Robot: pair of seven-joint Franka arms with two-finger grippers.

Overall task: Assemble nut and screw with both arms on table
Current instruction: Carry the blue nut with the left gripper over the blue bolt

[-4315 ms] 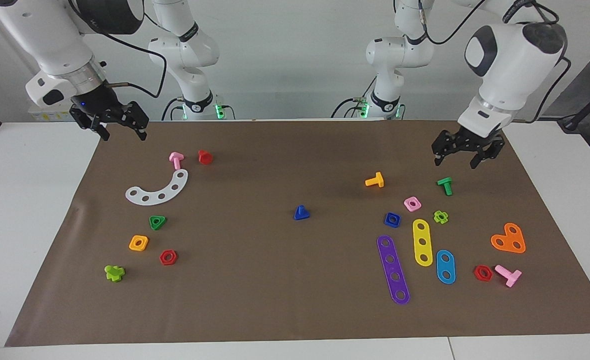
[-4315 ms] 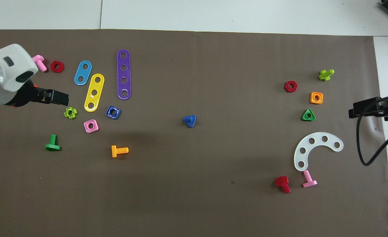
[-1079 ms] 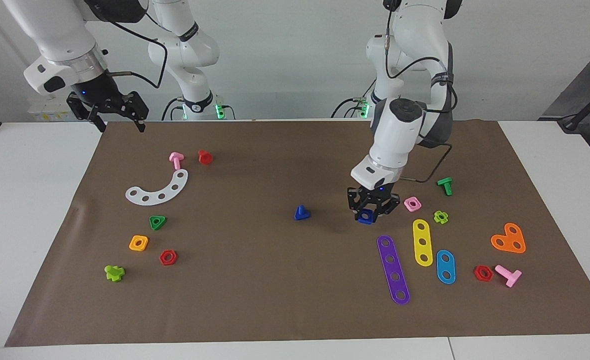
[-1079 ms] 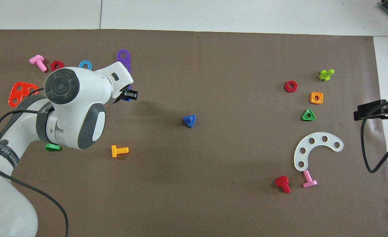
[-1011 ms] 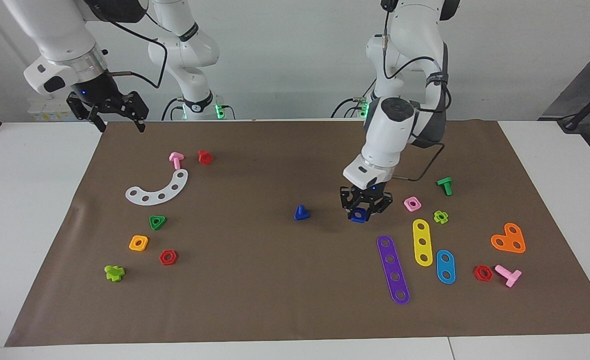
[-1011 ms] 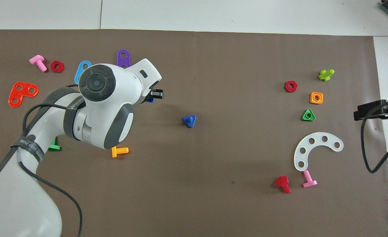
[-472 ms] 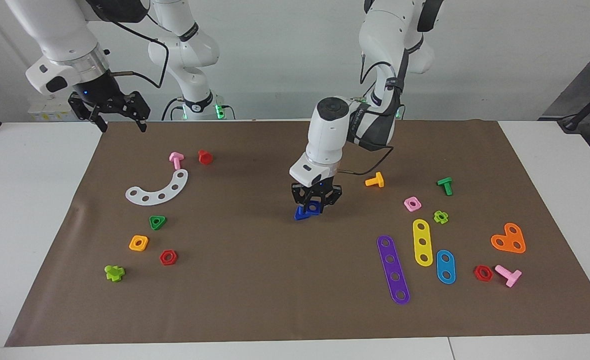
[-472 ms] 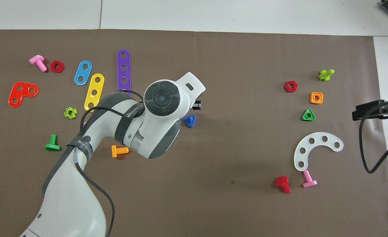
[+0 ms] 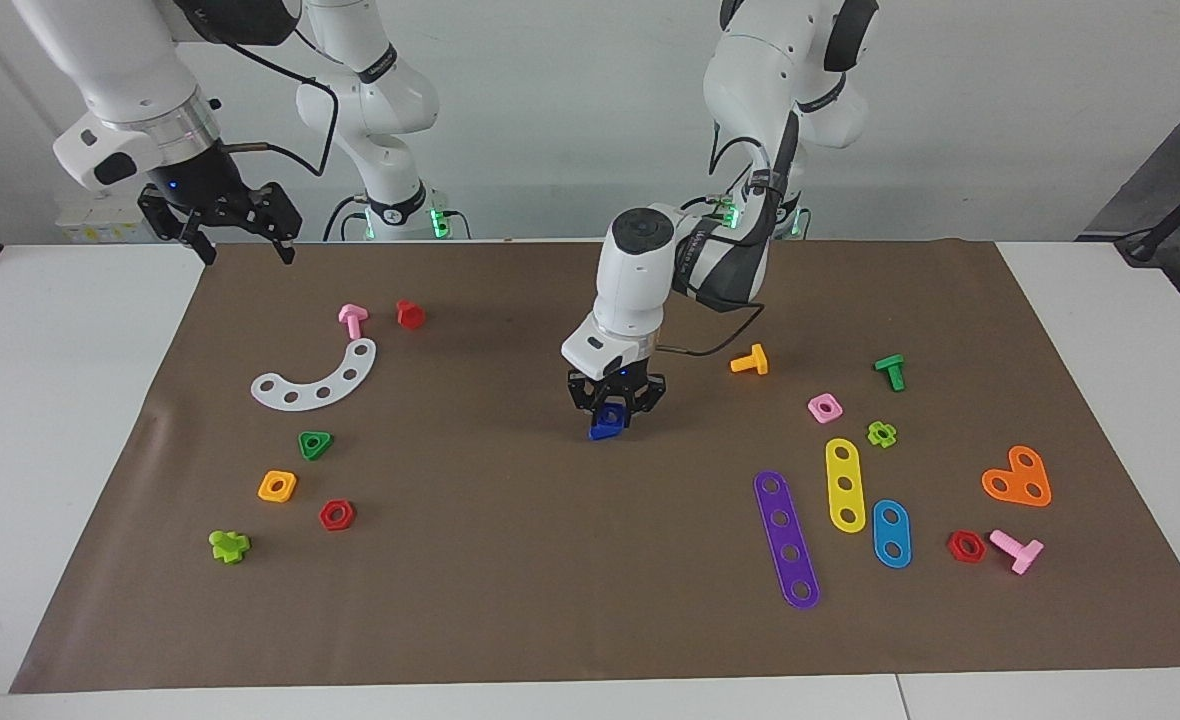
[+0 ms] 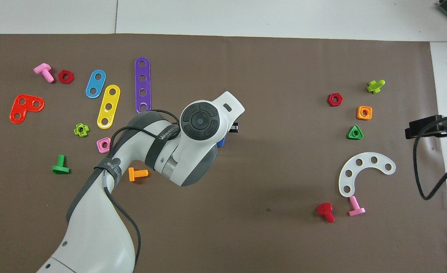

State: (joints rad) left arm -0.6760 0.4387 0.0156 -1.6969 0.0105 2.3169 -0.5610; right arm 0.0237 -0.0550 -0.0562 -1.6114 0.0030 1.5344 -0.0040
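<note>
- While the right gripper (image 9: 236, 238) waits open above the brown mat's (image 9: 510, 560) edge, the left gripper (image 9: 614, 409) pinches the small dark blue square plastic nut (image 9: 611, 412).
- Nut hangs directly over the dark blue triangular-headed plastic screw (image 9: 603, 431) at mid-mat; screw's stem direction hidden.

Nut (image 9: 610, 414) over screw (image 9: 603, 431) (mid-mat).

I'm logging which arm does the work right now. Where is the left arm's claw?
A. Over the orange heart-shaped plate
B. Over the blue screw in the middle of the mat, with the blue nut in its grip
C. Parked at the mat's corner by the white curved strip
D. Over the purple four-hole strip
B: in the facing view the left claw is low over the blue screw at mid-mat, holding the blue nut.
</note>
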